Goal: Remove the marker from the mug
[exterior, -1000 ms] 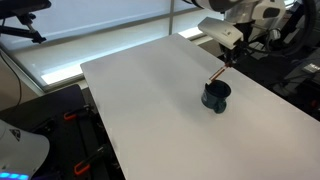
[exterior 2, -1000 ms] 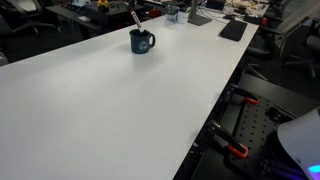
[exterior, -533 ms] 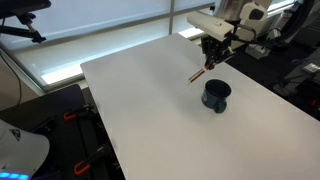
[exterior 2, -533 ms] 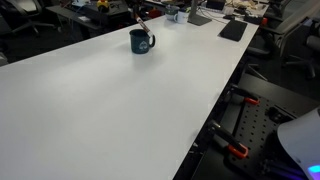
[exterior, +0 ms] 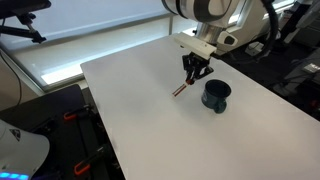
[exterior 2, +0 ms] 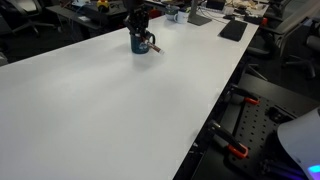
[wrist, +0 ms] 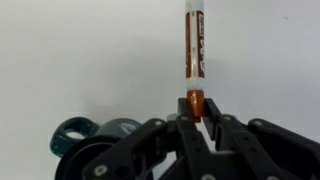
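Observation:
My gripper point(exterior: 193, 72) is shut on one end of the marker point(exterior: 180, 89), a thin reddish-orange stick that hangs slanted below the fingers, out of the mug and just above the white table. The dark blue-teal mug point(exterior: 215, 95) stands on the table to the right of the gripper, with nothing in it that I can see. In the wrist view the gripper point(wrist: 196, 118) pinches the marker's orange end, the marker point(wrist: 195, 50) points away, and the mug point(wrist: 85, 135) sits at lower left. In an exterior view the gripper point(exterior 2: 138, 24) hangs in front of the mug point(exterior 2: 142, 43).
The large white table point(exterior: 150, 120) spreads to the left and front of the mug. A keyboard point(exterior 2: 233, 30) and small items lie at the table's far end. Dark stands and cables sit beyond the table's edges.
My gripper has carried the marker up out of the mug, then left and down toward the table. The mug has stayed where it was.

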Tool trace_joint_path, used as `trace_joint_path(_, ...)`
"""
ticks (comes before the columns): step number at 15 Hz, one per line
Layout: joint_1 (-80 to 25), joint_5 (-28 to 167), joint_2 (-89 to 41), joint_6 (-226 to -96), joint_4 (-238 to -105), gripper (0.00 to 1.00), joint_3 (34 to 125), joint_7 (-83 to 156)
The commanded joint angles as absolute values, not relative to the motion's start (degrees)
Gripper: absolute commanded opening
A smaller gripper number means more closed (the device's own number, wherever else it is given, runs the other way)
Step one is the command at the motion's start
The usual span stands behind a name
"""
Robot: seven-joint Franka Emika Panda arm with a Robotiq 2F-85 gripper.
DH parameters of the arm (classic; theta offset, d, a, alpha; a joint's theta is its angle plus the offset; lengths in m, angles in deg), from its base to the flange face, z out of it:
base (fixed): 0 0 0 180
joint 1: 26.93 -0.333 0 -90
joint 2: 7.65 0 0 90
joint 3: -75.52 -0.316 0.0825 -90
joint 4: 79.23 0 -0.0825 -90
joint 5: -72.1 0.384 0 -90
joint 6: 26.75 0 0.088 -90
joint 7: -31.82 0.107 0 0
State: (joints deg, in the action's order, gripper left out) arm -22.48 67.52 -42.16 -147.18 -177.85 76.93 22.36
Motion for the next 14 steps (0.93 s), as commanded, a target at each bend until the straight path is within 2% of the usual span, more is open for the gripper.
trace_joint_path(1, -22.7, 64.5, -41.4, -152.2, -182.8, 0.05, 76.0, 16.5)
trace_joint_path(8, -20.7, 64.6, -41.9, -161.9, -188.2, 0.05, 73.9, 5.6)
trace_joint_path(9, -20.9, 64.1, -42.2, -161.7, -188.3, 0.45, 74.1, 5.5)
trace_joint_path(11, -21.0, 64.8, -43.1, -160.1, -186.7, 0.52, 74.2, 6.5)
trace_joint_path(12, -20.9, 64.8, -43.2, -160.1, -186.8, 0.34, 74.2, 6.5)
trace_joint_path(14, -20.9, 64.8, -43.4, -160.1, -186.7, 0.49, 74.2, 6.5)
